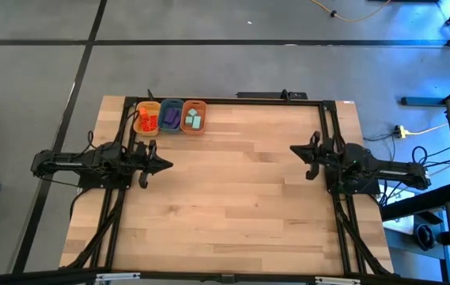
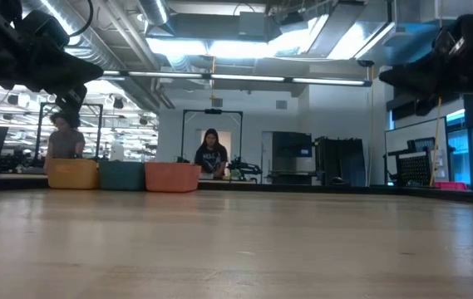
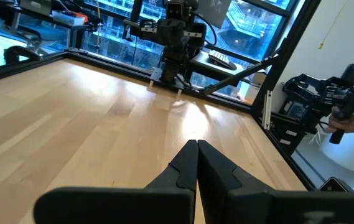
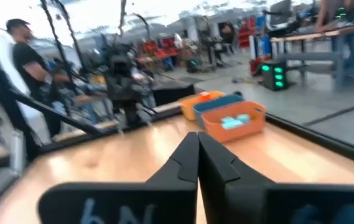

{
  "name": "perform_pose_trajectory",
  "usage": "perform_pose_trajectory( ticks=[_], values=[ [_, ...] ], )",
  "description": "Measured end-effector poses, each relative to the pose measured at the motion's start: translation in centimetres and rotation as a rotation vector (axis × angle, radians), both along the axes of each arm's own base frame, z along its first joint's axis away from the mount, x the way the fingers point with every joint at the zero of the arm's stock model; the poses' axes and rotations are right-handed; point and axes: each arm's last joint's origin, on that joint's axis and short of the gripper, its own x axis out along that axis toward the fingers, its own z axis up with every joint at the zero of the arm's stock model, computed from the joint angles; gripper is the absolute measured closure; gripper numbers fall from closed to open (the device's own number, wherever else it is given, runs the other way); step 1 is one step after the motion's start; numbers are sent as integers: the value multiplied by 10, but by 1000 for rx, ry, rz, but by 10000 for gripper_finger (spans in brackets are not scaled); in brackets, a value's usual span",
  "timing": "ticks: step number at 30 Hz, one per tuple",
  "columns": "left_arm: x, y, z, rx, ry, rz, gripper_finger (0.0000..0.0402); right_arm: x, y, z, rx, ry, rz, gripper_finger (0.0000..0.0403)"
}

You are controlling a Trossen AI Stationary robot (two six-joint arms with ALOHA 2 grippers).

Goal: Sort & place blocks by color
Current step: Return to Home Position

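Three small tubs stand in a row near the table's far left corner: yellow (image 1: 146,118), blue (image 1: 170,115) and orange (image 1: 194,116). Orange-red blocks (image 1: 149,122) lie in the yellow tub, purple blocks (image 1: 170,118) in the blue one, mint-teal blocks (image 1: 195,120) in the orange one; the right wrist view shows the teal blocks (image 4: 235,121) too. My left gripper (image 1: 168,165) is shut and empty above the table's left side. My right gripper (image 1: 293,149) is shut and empty above the right side. Both point toward the table's middle.
The bare wooden table (image 1: 232,206) stretches between the two arms. A dark frame (image 1: 225,99) runs along the table's far edge and down both sides. People stand in the room beyond the table (image 2: 212,153).
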Motion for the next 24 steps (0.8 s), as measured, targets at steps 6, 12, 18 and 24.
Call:
perform_pose_trajectory(
  ticks=[6,12,18,24],
  values=[
    [0,0,0,0,0,0,401,0,-1,-2,-13,25,-37,396],
    [0,0,0,0,-1,0,401,0,-1,-2,-15,26,-37,381],
    [0,0,0,0,-1,0,401,0,-1,-2,-16,26,-28,383],
    [0,0,0,0,-1,0,401,1,4,-4,-22,44,103,383]
  ],
)
